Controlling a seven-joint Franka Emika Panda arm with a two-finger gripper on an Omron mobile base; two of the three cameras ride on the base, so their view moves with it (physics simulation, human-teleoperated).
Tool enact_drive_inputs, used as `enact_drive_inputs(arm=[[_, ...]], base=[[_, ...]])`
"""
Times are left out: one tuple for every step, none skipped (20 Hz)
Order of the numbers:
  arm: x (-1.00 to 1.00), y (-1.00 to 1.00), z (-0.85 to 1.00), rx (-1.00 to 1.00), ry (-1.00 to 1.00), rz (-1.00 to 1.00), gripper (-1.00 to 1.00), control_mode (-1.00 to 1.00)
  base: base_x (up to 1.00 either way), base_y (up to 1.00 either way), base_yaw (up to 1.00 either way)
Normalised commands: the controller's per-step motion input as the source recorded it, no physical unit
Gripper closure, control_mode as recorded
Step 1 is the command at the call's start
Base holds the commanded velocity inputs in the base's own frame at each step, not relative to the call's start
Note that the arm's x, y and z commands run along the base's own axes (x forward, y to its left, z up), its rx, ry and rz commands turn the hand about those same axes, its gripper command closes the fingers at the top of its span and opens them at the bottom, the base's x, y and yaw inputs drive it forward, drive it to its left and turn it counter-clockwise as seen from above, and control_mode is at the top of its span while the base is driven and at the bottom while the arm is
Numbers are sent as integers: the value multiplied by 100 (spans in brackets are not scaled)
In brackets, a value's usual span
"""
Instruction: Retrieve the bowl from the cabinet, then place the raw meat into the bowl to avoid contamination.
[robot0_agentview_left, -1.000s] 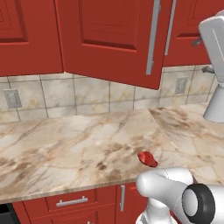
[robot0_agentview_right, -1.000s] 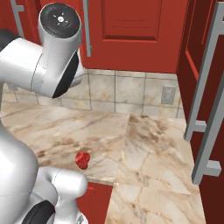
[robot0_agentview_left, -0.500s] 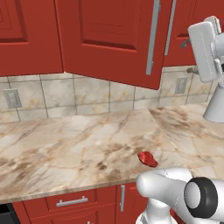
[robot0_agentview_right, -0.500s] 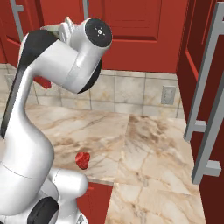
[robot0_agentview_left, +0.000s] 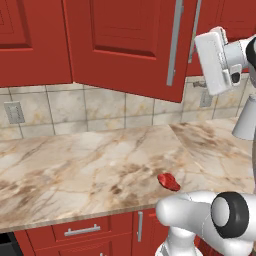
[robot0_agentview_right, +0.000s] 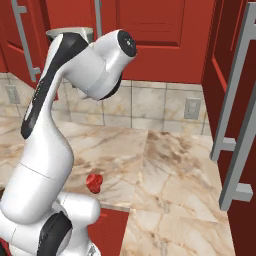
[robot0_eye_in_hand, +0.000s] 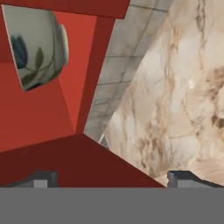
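Early yet: your claw (robot0_eye_in_hand: 111, 179) gapes empty, bowl (robot0_eye_in_hand: 38, 47) sits in the open cabinet (robot0_agentview_left: 125, 45), meat (robot0_agentview_left: 168, 181) untouched on worktop (robot0_agentview_left: 75, 170).

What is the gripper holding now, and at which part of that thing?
Nothing is held. In the hand view the gripper is open with empty space between its fingertips; the bowl sits apart in the cabinet, and the raw meat lies on the counter.

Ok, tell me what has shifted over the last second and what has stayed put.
The white arm swung up toward the open red wooden wall cabinet. Its open claw now faces the cream-white ceramic bowl with blue and green leaf marks on the shelf, holding nothing. The small glossy red lump of raw meat stayed on the marble counter.
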Motion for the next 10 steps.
enact_drive_inputs(arm=[[17,55,-13,1,12,26,-100,-100],[16,57,-14,0,13,27,-100,-100],[13,57,-14,0,13,27,-100,-100],[11,59,-13,0,13,28,-100,-100],[5,62,-13,0,13,29,-100,-100],[2,63,-13,0,13,29,-100,-100],[0,66,-13,0,12,30,-100,-100],[0,66,-12,0,11,30,-100,-100],[0,70,-13,0,9,30,-100,-100],[-4,73,-12,0,8,30,-100,-100]], base=[[0,0,0],[0,0,0],[0,0,0],[0,0,0],[0,0,0],[0,0,0],[0,0,0],[0,0,0],[0,0,0],[0,0,0]])
